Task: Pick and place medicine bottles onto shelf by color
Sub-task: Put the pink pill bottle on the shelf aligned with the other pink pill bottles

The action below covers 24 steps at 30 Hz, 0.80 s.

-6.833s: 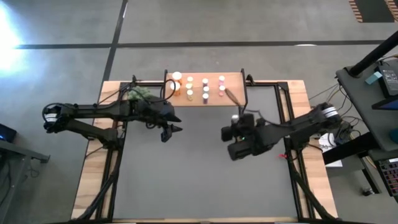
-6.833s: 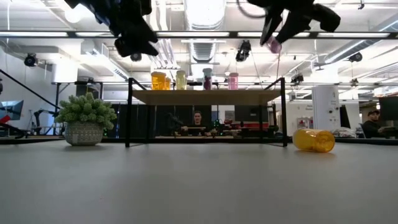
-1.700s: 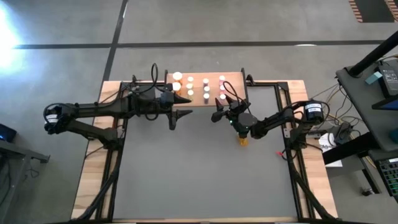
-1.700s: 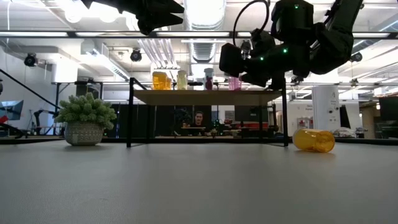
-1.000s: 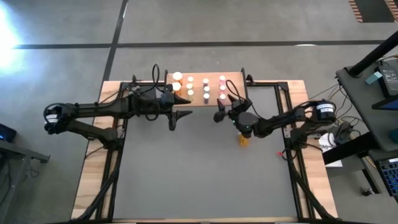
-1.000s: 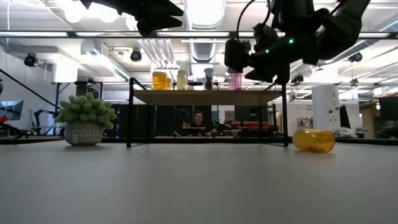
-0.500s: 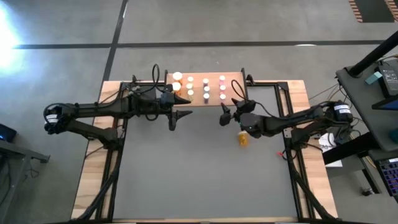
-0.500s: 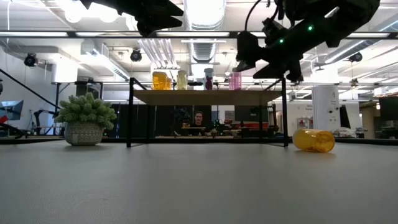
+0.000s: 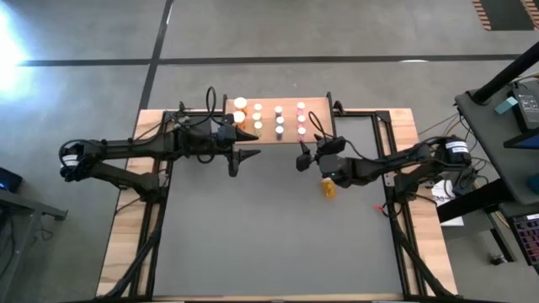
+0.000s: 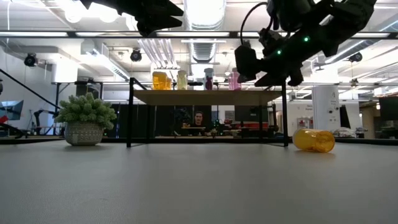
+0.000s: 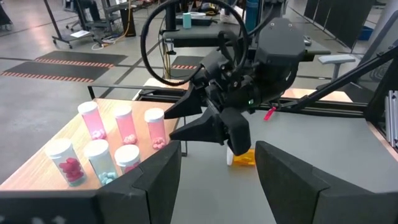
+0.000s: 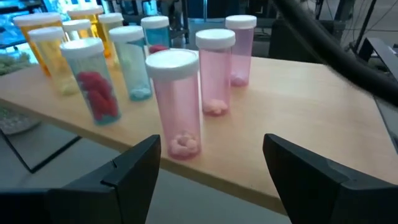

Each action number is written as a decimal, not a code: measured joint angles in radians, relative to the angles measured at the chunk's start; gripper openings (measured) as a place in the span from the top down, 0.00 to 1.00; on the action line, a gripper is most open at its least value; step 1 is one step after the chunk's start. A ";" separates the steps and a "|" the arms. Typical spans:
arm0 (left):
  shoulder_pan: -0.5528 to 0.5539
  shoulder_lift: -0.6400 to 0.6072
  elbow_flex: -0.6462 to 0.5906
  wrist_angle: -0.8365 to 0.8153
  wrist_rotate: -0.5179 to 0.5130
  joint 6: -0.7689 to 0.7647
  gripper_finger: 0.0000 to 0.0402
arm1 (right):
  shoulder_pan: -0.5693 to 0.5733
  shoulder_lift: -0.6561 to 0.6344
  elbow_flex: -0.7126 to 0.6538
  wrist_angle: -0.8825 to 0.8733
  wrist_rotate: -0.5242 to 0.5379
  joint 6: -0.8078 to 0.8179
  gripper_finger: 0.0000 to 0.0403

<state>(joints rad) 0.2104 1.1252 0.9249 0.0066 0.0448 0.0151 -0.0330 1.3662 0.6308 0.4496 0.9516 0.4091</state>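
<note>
Beside shelf front: right end effector wide, empty | orange bottle lying nearby | left end effector part-open, empty

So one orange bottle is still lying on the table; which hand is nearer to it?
Right. The right hand hovers just beside the orange bottle, shelf-side; the left hand is across the table.

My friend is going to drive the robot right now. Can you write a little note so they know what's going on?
Right hand: open and empty, in the air just in front of the shelf, facing the pink bottles.
Left hand: empty, waiting in the air near the shelf's left end.
Done: the bottles on the shelf stand in rows by color.
Left: one orange bottle lies on its side on the table, under the right arm. It belongs with the orange bottles at the shelf's left end.
</note>
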 joint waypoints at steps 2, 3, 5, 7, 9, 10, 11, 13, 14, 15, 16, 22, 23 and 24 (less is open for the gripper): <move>0.000 0.000 0.000 0.000 0.000 0.000 0.53 | 0.000 0.006 0.006 0.001 0.002 0.000 0.32; 0.000 0.000 0.000 0.000 0.000 0.000 0.53 | 0.000 0.007 0.011 0.001 0.003 0.000 0.32; 0.000 0.000 0.000 0.000 0.000 0.000 0.53 | 0.000 0.009 0.023 0.003 0.019 -0.009 0.32; 0.000 0.000 0.000 0.000 0.000 0.000 0.53 | 0.000 0.010 0.035 -0.004 0.044 -0.029 0.33; 0.000 0.000 -0.001 0.000 0.000 0.000 0.53 | -0.003 0.010 0.045 -0.006 0.053 -0.057 0.33; 0.000 0.000 -0.002 0.000 0.000 0.000 0.53 | -0.004 0.010 0.049 -0.006 0.054 -0.068 0.33; 0.000 0.000 -0.002 0.000 0.000 0.000 0.53 | -0.007 0.010 0.052 -0.006 0.055 -0.077 0.33; 0.000 0.000 -0.002 0.000 0.000 0.000 0.53 | -0.015 0.010 0.054 -0.006 0.055 -0.079 0.33; 0.000 0.000 -0.002 0.000 0.000 0.000 0.53 | -0.019 0.010 0.054 -0.007 0.055 -0.078 0.33; 0.000 0.000 -0.003 0.000 0.000 0.000 0.53 | -0.021 0.010 0.054 -0.008 0.055 -0.073 0.33; 0.000 0.000 -0.006 0.001 0.000 0.000 0.53 | -0.026 0.010 0.054 -0.007 0.055 -0.069 0.33; 0.000 0.000 -0.032 0.001 0.000 -0.005 0.53 | -0.031 0.010 0.054 -0.007 0.054 -0.069 0.33; 0.000 0.000 -0.037 0.001 0.000 -0.007 0.53 | -0.031 0.010 0.054 -0.006 0.054 -0.069 0.33; 0.000 0.000 -0.043 0.002 0.000 -0.007 0.53 | -0.031 0.010 0.054 -0.006 0.050 -0.066 0.33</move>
<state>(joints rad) 0.2104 1.1252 0.8814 0.0085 0.0448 0.0077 -0.0635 1.3757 0.6849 0.4438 1.0012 0.3431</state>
